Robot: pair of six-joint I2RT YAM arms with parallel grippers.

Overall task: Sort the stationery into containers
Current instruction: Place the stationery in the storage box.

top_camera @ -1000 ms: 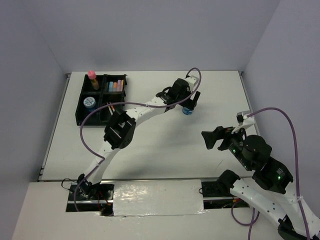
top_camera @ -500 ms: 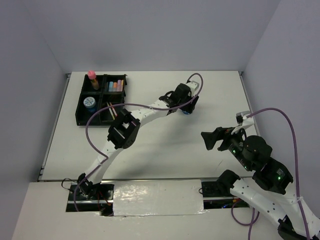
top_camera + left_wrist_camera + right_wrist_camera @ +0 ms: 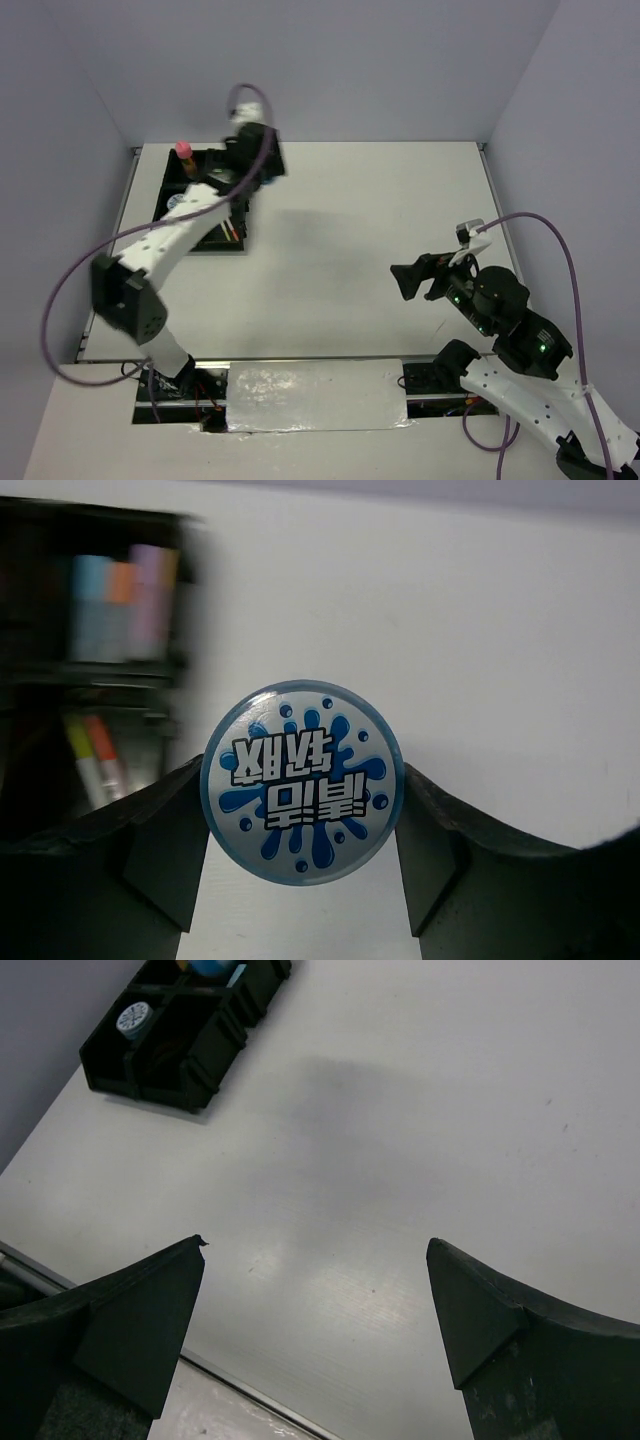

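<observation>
Tin (image 3: 302, 782) blue-splashed with white lettering (tray (image 3: 140, 1085) black, markers (image 3: 118, 605) blue, orange, pink)

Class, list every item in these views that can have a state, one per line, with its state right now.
left gripper: shut on the held tin
held tin: clamped between both fingers, printed face showing
right gripper: open, empty
second tin: lying in a tray compartment
pink-capped tube: upright in the tray
markers: side by side in one compartment
pens: lying in another compartment
</observation>
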